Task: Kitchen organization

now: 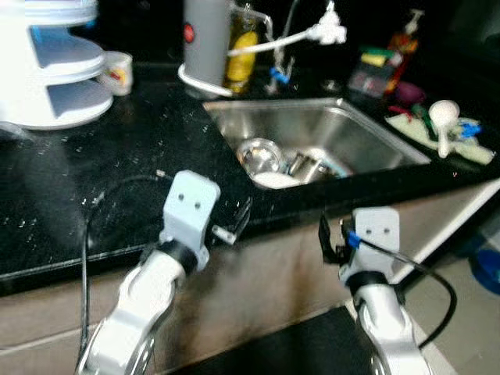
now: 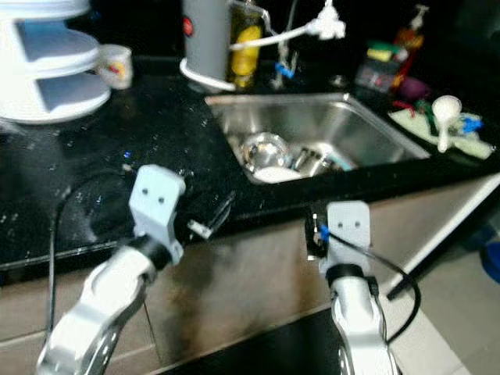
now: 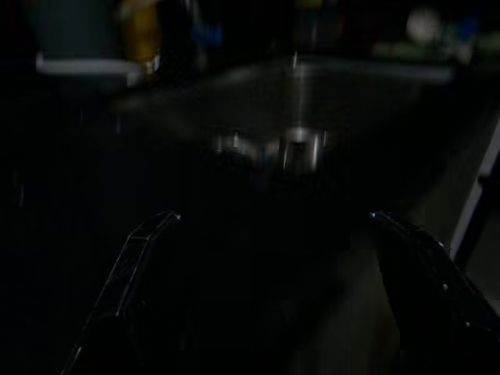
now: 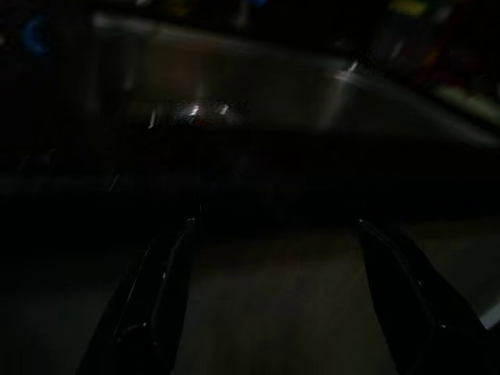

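While your left gripper (image 1: 234, 223) hovers at the black counter's (image 1: 117, 164) front edge, fingers spread, the right gripper (image 1: 326, 238) hangs lower, also spread. Steel bowls (image 1: 262, 155) (blurred) lie in the sink (image 1: 344, 129).

Black speckled countertop (image 1: 117, 156), silver sink (image 1: 344, 133), white-and-blue rack (image 1: 55, 70).

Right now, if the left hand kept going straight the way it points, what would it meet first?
Most likely the wall or things behind the steel sink: the left hand, open at the counter's front edge, points about level, over the dishes in it. Depth is unclear.
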You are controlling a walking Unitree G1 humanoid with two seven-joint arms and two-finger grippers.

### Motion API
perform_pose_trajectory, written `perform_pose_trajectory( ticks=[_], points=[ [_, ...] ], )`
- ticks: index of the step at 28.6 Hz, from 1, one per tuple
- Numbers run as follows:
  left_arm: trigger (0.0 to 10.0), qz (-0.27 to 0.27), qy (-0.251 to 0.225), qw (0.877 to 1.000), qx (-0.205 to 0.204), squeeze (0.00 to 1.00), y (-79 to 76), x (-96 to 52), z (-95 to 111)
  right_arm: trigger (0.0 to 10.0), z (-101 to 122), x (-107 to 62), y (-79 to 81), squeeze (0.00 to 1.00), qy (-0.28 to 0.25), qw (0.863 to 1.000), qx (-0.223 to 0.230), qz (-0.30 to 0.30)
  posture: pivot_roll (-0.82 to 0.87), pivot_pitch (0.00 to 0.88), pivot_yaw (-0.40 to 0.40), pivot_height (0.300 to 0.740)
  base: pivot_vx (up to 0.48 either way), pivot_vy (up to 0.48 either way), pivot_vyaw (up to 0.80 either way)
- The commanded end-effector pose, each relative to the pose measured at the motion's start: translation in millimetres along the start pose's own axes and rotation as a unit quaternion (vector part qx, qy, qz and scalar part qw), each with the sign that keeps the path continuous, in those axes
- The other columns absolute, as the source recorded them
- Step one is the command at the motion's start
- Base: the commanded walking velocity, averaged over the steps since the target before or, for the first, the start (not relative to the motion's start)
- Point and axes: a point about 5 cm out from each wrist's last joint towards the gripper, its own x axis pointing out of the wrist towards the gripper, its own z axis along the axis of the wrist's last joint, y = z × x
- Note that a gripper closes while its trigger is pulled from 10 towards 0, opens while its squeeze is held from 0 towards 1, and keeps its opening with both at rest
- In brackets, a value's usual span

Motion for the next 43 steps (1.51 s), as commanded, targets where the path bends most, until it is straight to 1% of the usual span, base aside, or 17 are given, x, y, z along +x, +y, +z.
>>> perform_pose_trajectory(
  ticks=[1, 10, 11, 12, 14, 16, 17, 18, 20, 23, 30, 32, 34, 35, 36, 39, 43],
  points=[
    [10.0, -0.014, -0.002, 1.0, 0.001, 0.0, -4.5, -1.4, 2.4, 10.0, -3.9, -0.8, -4.2, 0.0, 0.01, 1.0, 0.001, 0.0, 0.11, 0.009, -0.164, 0.74, -0.274, 0.0, 0.0],
    [10.0, 0.001, 0.023, 1.0, -0.017, 0.0, 3.3, -9.3, -6.4, 10.0, -5.7, -2.0, -0.3, 0.0, 0.017, 1.0, 0.007, 0.019, 0.1, 0.027, -0.161, 0.74, -0.271, 0.0, 0.0],
    [10.0, 0.005, 0.029, 0.999, -0.039, 0.0, 2.3, -11.2, -8.5, 10.0, -5.9, -2.6, 0.7, 0.0, 0.018, 1.0, 0.008, 0.024, 0.1, 0.026, -0.162, 0.74, -0.262, 0.0, 0.0],
    [10.0, 0.005, 0.029, 0.999, -0.039, 0.0, 2.3, -11.2, -8.5, 10.0, -5.9, -2.6, 0.7, 0.0, 0.018, 1.0, 0.008, 0.024, 0.1, 0.026, -0.162, 0.74, -0.262, 0.0, 0.0],
    [10.0, -0.005, 0.043, 0.996, -0.083, 0.0, -6.5, -17.0, -12.2, 10.0, -5.1, -3.2, 4.1, 0.0, 0.015, 0.999, 0.003, 0.04, 0.1, 0.02, -0.165, 0.74, 0.0, 0.0, 0.0],
    [10.0, -0.007, 0.048, 0.994, -0.093, 0.0, -9.2, -19.0, -13.3, 10.0, -4.6, -3.2, 5.5, 0.0, 0.012, 0.999, 0.001, 0.047, 0.11, 0.015, -0.166, 0.74, 0.0, 0.0, 0.0],
    [10.0, 0.002, 0.055, 0.992, -0.114, 0.0, -8.2, -21.1, -15.7, 10.0, -3.9, -3.2, 7.4, 0.0, 0.01, 0.998, -0.001, 0.055, 0.11, 0.015, -0.166, 0.74, 0.0, 0.0, 0.0],
    [10.0, 0.002, 0.055, 0.992, -0.114, 0.0, -8.2, -21.1, -15.7, 10.0, -3.9, -3.2, 7.4, 0.0, 0.01, 0.998, -0.001, 0.055, 0.11, 0.015, -0.166, 0.74, 0.0, 0.0, 0.0],
    [10.0, 0.043, 0.079, 0.983, -0.162, 0.0, 0.4, -27.6, -26.2, 10.0, -4.4, -5.2, 10.3, 0.0, 0.012, 0.998, -0.008, 0.067, 0.1, 0.013, -0.17, 0.74, 0.0, 0.0, 0.0],
    [10.0, 0.073, 0.1, 0.975, -0.186, 0.0, 7.4, -36.4, -36.1, 10.0, -8.0, -10.1, 12.1, 0.0, 0.022, 0.997, -0.014, 0.076, 0.1, 0.008, -0.171, 0.74, 0.0, 0.0, 0.0],
    [10.0, 0.11, 0.133, 0.968, -0.183, 0.0, 15.6, -54.3, -48.4, 10.0, -24.5, -19.7, 2.3, 0.0, 0.073, 0.995, 0.034, 0.058, 0.1, 0.026, -0.176, 0.74, 0.0, 0.0, 0.0],
    [10.0, 0.123, 0.137, 0.967, -0.176, 0.0, 17.5, -57.6, -49.3, 10.0, -29.3, -20.9, -0.4, 0.0, 0.086, 0.994, 0.043, 0.05, 0.1, 0.026, -0.176, 0.74, 0.0, 0.0, 0.0],
    [10.0, 0.143, 0.149, 0.967, -0.151, 0.0, 20.8, -63.3, -51.0, 10.0, -38.8, -23.3, -7.3, 0.0, 0.111, 0.991, 0.064, 0.027, 0.09, 0.044, -0.17, 0.74, 0.0, 0.0, 0.0],
    [10.0, 0.143, 0.149, 0.967, -0.151, 0.0, 20.8, -63.3, -51.0, 10.0, -38.8, -23.3, -7.3, 0.0, 0.111, 0.991, 0.064, 0.027, 0.09, 0.044, -0.17, 0.74, 0.0, 0.0, 0.0],
    [10.0, 0.147, 0.164, 0.97, -0.108, 0.0, 24.0, -64.3, -54.9, 10.0, -46.9, -25.6, -12.8, 0.0, 0.126, 0.99, 0.06, 0.01, 0.09, 0.052, -0.17, 0.74, 0.0, 0.0, 0.0],
    [10.0, 0.14, 0.164, 0.972, -0.094, 0.0, 24.4, -62.0, -55.9, 10.0, -55.3, -28.4, -16.4, 0.0, 0.141, 0.988, 0.054, -0.004, 0.08, 0.049, -0.169, 0.74, 0.0, 0.0, 0.0],
    [10.0, 0.126, 0.152, 0.976, -0.093, 0.0, 24.0, -55.9, -52.7, 10.0, -69.6, -34.9, -23.7, 0.0, 0.173, 0.976, 0.124, -0.046, 0.08, 0.067, -0.168, 0.74, 0.0, 0.0, 0.0]
  ],
)
